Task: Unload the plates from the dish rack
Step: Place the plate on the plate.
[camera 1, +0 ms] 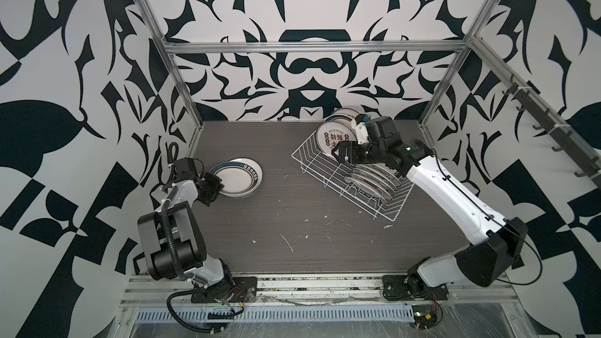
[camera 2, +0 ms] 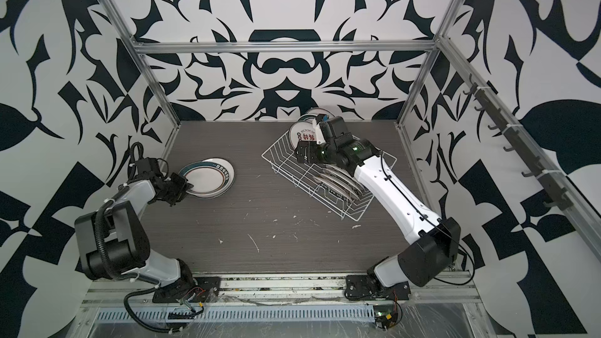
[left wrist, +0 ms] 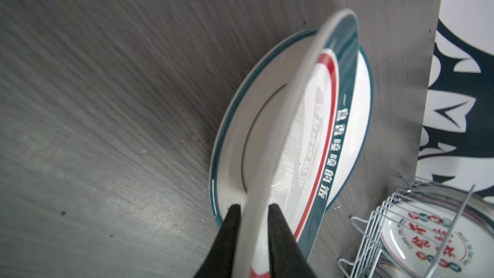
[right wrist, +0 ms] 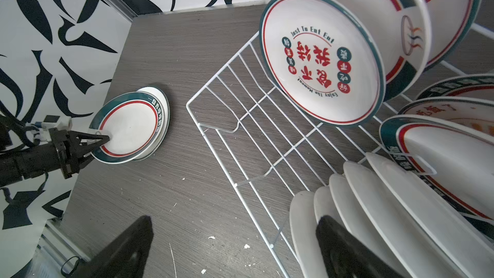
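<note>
Two green-rimmed plates lie stacked at the table's left. My left gripper (camera 1: 219, 185) (left wrist: 254, 209) is shut on the near rim of the upper plate (camera 1: 239, 178) (left wrist: 318, 119), which sits tilted on the lower plate (left wrist: 235, 129). The white wire dish rack (camera 1: 312, 164) (right wrist: 240, 119) stands at the back right. In it a plate with red characters (camera 1: 331, 138) (right wrist: 320, 62) stands upright, and a row of leaning plates (camera 1: 374, 180) (right wrist: 374, 196) fills the near end. My right gripper (camera 1: 336, 154) (right wrist: 235, 225) hangs wide open over the rack, holding nothing, both fingers clear of that row.
The dark wood-grain table (camera 1: 292, 222) carries scattered white crumbs. Aluminium frame posts (camera 1: 182, 92) stand at the back corners before patterned walls. A rail of dark hooks (camera 1: 536, 118) runs along the right side. The rack's front left part holds no plates.
</note>
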Controlling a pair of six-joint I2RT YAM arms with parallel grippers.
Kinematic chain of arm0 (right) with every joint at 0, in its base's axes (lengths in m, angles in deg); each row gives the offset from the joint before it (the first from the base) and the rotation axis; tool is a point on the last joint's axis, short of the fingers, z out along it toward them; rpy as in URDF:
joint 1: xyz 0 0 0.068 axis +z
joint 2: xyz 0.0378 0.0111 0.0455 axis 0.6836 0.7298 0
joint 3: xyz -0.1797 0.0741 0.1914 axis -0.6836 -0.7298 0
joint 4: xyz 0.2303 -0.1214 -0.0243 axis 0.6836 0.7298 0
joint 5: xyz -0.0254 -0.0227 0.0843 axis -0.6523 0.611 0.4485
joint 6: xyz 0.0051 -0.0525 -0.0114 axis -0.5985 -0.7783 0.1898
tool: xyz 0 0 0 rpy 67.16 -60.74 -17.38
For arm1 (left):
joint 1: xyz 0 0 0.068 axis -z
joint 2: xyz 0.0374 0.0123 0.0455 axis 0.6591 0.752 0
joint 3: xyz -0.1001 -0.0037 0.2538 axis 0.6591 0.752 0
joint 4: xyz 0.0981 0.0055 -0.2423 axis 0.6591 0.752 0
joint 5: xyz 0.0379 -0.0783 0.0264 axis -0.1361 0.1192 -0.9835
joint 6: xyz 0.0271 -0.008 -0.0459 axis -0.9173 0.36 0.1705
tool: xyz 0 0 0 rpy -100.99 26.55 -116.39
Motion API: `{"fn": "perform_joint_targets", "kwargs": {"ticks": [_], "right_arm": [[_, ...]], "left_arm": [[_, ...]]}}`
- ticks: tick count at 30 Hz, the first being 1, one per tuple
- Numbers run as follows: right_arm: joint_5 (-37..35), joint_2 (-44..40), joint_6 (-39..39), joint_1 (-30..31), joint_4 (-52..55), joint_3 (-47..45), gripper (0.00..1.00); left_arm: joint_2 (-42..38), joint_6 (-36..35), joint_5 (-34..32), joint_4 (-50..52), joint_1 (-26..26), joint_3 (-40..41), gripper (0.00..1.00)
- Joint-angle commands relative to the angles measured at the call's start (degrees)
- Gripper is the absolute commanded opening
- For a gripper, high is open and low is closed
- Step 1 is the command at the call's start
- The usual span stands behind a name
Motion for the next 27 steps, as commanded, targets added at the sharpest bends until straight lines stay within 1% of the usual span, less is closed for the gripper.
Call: {"fn": "perform_joint_targets", "kwargs": {"ticks": [1,2,4,9,12,17,25,27], "right_arm": [[-0.10,-2.50,1.14,-0.61,-3.45,-1.04,1.00],[-0.88,-2.81,1.65,-0.61,-3.59,-1.19,0.99],[-2.02,-3.39,2.24,-0.68,-3.80,-1.66,1.00],[-5.46,-5.00,3.26,-0.70,-4.49,-2.94,1.00],[-7.11,-5.11,3.09,-0.70,-3.30,-2.83,1.00],[-6.35,-5.09,2.56,-0.70,-2.69,-2.90,0.99],[-5.29,-5.03,1.80,-0.70,-2.60,-3.48,1.00],[-5.34,-4.92,1.25,-0.69,-2.60,-3.79,1.00]], "left_arm": [[0.85,-0.03,-0.87,0.12,-0.14,-0.68,0.25],[1.11,-0.23,-0.63,-0.06,-0.15,-0.75,0.26],[1.80,0.17,-1.36,0.46,-0.14,-0.85,0.33],[4.03,0.26,-1.39,0.26,-0.15,-1.11,0.44],[5.45,0.36,-1.42,-0.16,-0.15,-1.07,0.47],[7.19,0.44,-1.10,0.07,-0.18,-1.38,0.53],[7.55,0.60,-1.39,0.59,-0.14,-1.79,0.56],[7.45,0.47,-1.63,1.07,-0.16,-1.86,0.58]]}}
